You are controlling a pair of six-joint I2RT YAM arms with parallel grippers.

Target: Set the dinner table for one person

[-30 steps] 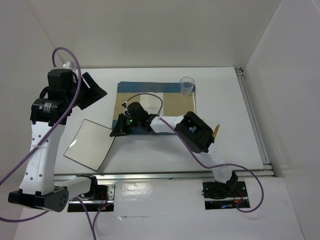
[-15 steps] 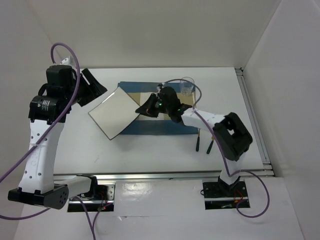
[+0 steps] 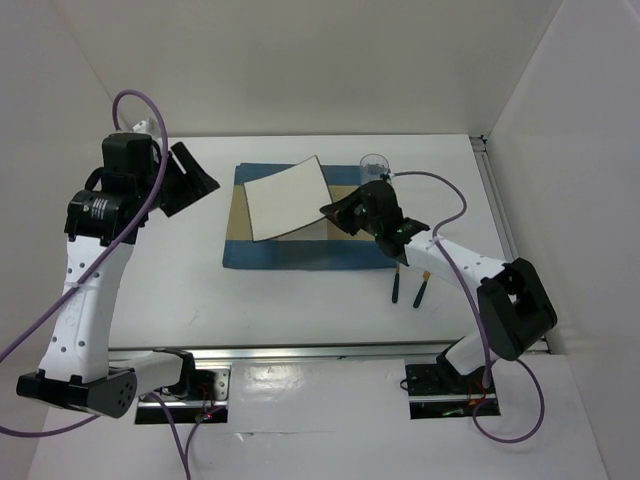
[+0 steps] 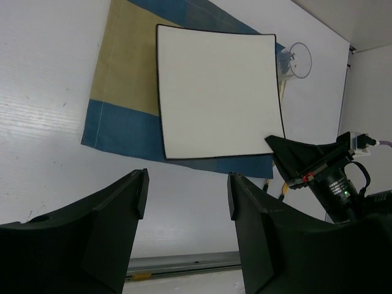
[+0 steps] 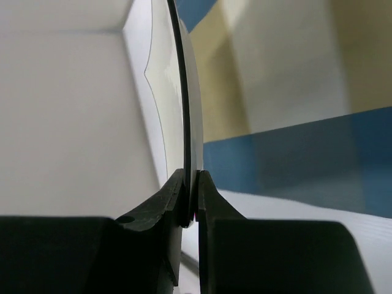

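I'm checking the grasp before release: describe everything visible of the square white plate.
The plate is square, glossy white with a thin dark rim and slightly bowed sides, apparently ceramic. The right gripper pinches one edge between shut fingers, holding it over the blue-and-tan placemat, near the glass. Whether it touches the placemat cannot be told. Nothing lies on it.

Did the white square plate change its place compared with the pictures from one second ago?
Yes. The white square plate moved right and farther from the arm bases, from beside to over the blue-and-tan cloth placemat, gripped by the right pincer.
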